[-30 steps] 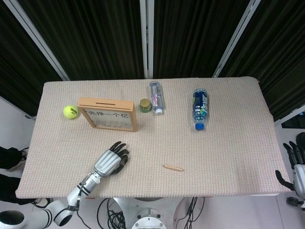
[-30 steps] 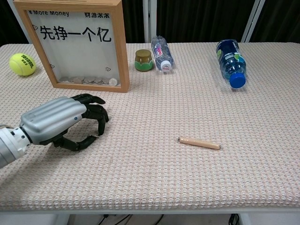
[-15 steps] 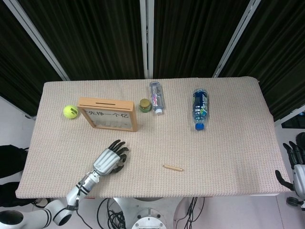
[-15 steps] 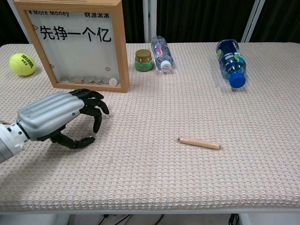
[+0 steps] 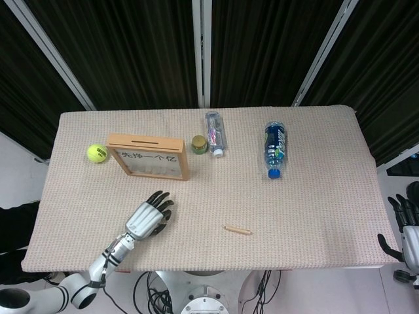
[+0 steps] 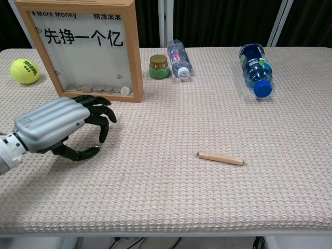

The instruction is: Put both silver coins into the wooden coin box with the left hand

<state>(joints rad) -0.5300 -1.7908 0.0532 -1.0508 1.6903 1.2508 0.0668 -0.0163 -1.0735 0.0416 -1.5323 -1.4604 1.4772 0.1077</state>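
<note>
At nine o'clock lies a ball (image 6: 24,70). My left hand (image 6: 54,128), thumb and finger holding a coin, has moved slightly toward ten o'clock over the last second; no loose coins show on the tabletop (image 6: 171,192), so I judge only this one still to be deposited. The box (image 6: 83,47) stands upright at ten o'clock, long axis nine-to-three, slot up, coins inside. My right hand (image 5: 404,230) hangs open off the four o'clock edge.
</note>
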